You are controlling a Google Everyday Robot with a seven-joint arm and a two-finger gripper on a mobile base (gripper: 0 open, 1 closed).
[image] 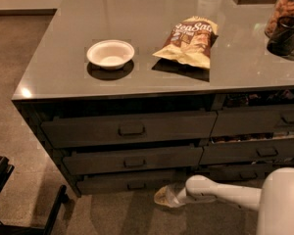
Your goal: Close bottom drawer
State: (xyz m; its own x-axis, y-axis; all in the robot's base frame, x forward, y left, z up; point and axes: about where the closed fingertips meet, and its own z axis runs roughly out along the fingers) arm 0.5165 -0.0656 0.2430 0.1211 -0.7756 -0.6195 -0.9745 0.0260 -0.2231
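The bottom drawer (130,181) is the lowest, slimmest wide dark drawer on the left of the counter, with a small centre pull (135,185). It stands a little out from the cabinet. My gripper (162,196) is low near the floor, just in front of the drawer's right end, at the end of my white arm (220,194) that comes in from the lower right.
Two taller wide drawers (129,128) sit above, also slightly out. Narrower drawers (257,152) stand to the right. On the counter top (63,77) are a white bowl (110,54), a snack bag (190,40) and a jar (284,13). A black chair part (2,190) is at lower left.
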